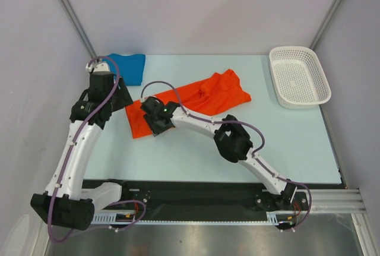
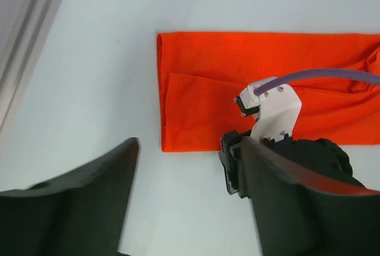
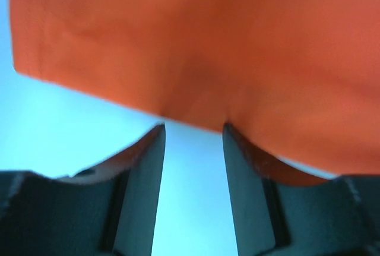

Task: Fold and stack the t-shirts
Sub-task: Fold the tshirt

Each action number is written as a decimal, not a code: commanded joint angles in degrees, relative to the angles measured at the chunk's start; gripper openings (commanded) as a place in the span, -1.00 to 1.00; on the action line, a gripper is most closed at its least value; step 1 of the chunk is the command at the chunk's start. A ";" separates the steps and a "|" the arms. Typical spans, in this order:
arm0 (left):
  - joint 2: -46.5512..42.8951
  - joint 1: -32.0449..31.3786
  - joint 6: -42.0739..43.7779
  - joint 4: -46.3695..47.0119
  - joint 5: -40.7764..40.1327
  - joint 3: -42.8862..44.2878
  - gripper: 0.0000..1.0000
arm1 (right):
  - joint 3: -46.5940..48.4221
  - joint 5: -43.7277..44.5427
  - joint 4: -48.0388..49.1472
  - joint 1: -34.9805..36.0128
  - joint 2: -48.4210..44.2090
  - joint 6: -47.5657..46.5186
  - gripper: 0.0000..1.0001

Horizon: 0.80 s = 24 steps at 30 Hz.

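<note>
Far left, the blue t-shirt (image 1: pixel 126 66) is seen at the worktop's (image 1: pixel 196 161) back corner. Nearer, the left gripper (image 2: pixel 185 155) is held wide apart over bare worktop, nothing between its fingers. The orange-red t-shirt (image 1: pixel 208 95) is laid mid-worktop, long axis slanting near-left to far-right, rumpled at the far end. The right gripper (image 3: pixel 193 128) is set at its near-left edge, fingers part-way apart. The basket (image 1: pixel 298 76) is parked far right.

A long t-shirt (image 1: pixel 219 92) lies slantwise across the middle of the table (image 1: pixel 178 155). A smaller t-shirt (image 1: pixel 127 66) lies at the far left corner, and a basket (image 1: pixel 300 78) at the far right, well apart.
</note>
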 commanded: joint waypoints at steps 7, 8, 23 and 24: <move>18.18 11.54 4.32 7.45 19.21 3.60 -0.24 | -9.43 -0.63 6.35 -2.31 -8.48 0.64 0.01; 20.03 11.98 4.93 7.71 19.82 4.75 -0.27 | -9.52 -0.64 6.53 -2.40 -9.11 1.33 0.02; 46.85 12.86 7.66 9.29 27.91 15.30 -0.34 | 7.61 0.15 2.40 -3.37 -1.12 0.55 0.14; 47.64 12.77 7.84 9.21 27.21 15.65 -0.34 | 7.53 0.85 2.75 -3.28 -0.51 0.46 0.14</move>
